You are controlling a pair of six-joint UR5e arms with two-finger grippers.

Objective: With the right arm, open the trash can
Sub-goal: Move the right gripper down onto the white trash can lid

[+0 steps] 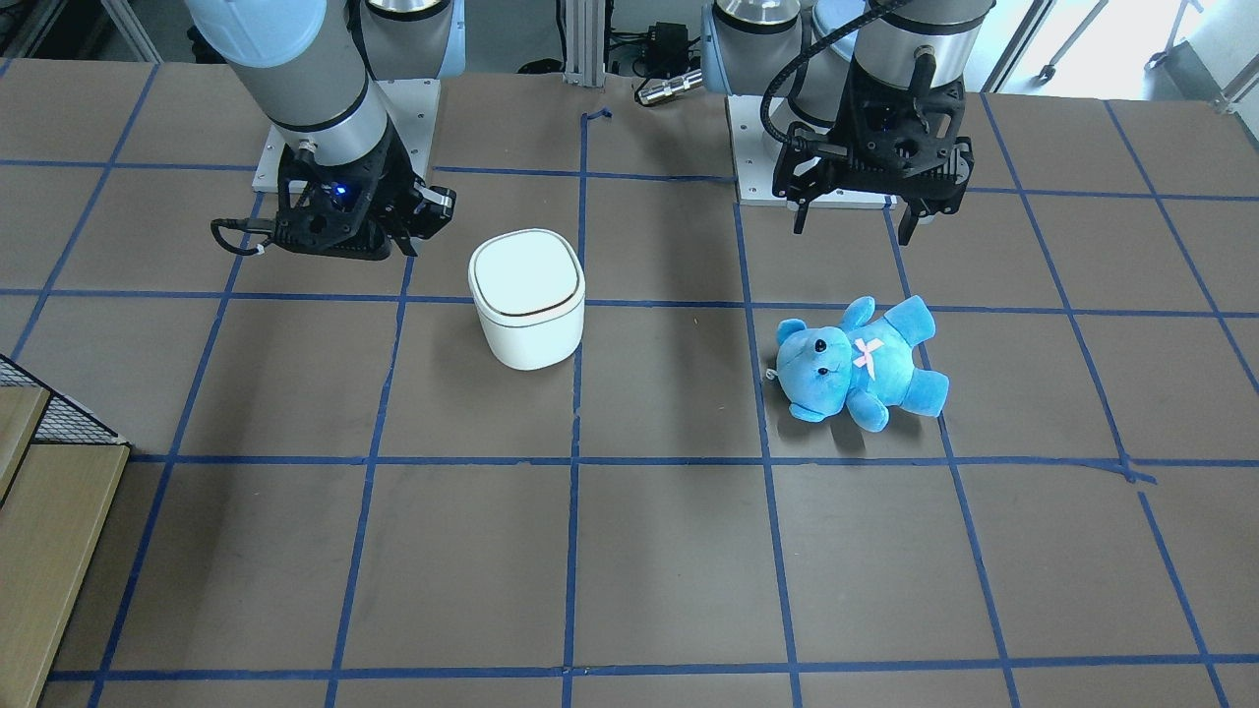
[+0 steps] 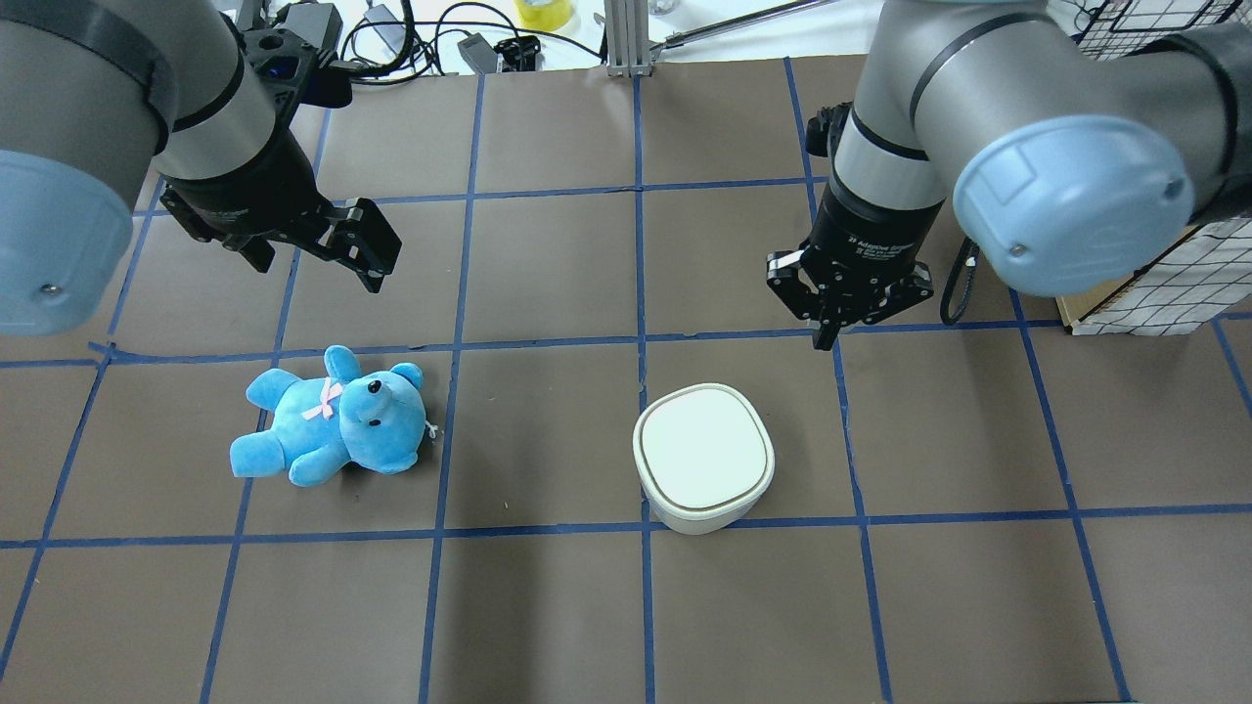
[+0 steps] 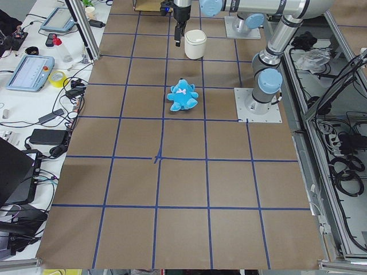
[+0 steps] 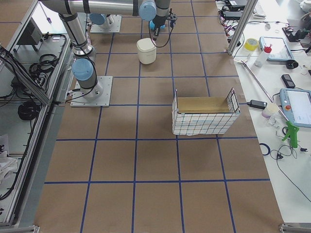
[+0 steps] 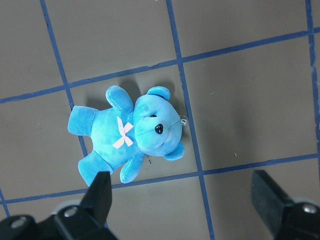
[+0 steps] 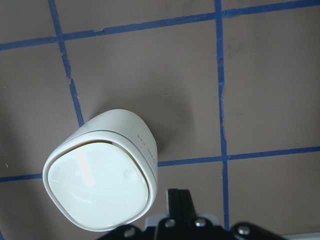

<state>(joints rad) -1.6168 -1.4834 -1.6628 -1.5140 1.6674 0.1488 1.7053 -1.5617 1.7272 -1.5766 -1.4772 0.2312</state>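
Note:
The white trash can (image 2: 704, 460) stands on the table with its lid shut; it also shows in the front view (image 1: 527, 300) and the right wrist view (image 6: 100, 185). My right gripper (image 2: 822, 337) is shut and empty. It hangs above the table, apart from the can, just beyond its far right corner. Its fingers (image 6: 178, 197) are pressed together in the wrist view. My left gripper (image 2: 318, 259) is open and empty, above and beyond a blue teddy bear (image 2: 333, 420).
The teddy bear (image 5: 130, 135) lies on its back under the left wrist camera, left of the can. A wire basket with a wooden bottom (image 4: 204, 114) stands at the table's right side (image 2: 1154, 284). Blue tape lines grid the brown table.

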